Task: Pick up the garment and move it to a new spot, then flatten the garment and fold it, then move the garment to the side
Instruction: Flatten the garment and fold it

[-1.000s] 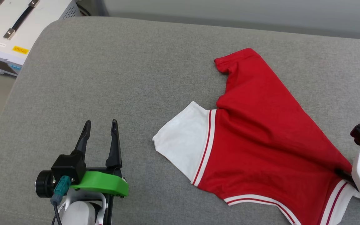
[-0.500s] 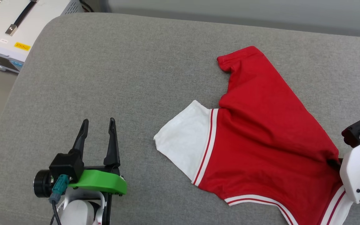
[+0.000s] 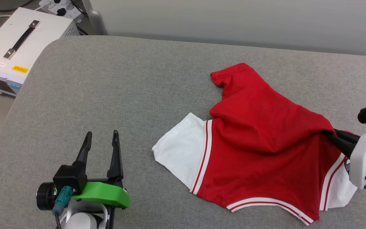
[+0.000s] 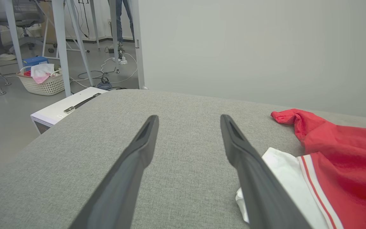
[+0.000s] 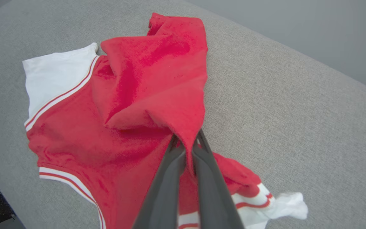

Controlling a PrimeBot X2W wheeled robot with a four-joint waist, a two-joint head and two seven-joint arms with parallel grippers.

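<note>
- Since a second before, the right gripper (image 5: 186,141) had clamped its dark fingers tight on a fold of the red jersey T-shirt (image 3: 259,152) with white sleeves and red-white striped trim, and drawn that fold up into a ridge. The head camera had tilted too.
- That T-shirt lay on the right half of the surface, one white sleeve spread flat toward the left, its right flank raised by the pinch.
- At the lower left, the left gripper (image 3: 102,133) was over bare fabric, near the white sleeve but apart from it, its fingers spread wide with nothing between them.
- A white metal box with a black carry handle (image 3: 17,44) stood beside the surface's rounded far-left corner.
- The grey woven upholstered surface (image 3: 122,95) ran up to a pale grey wall (image 3: 233,19).
- Beyond that corner stood white table legs (image 4: 59,47), a white woven basket of cloths (image 4: 44,84), loose cables (image 4: 113,73) on the grey floor, and a person's legs (image 4: 119,16).
</note>
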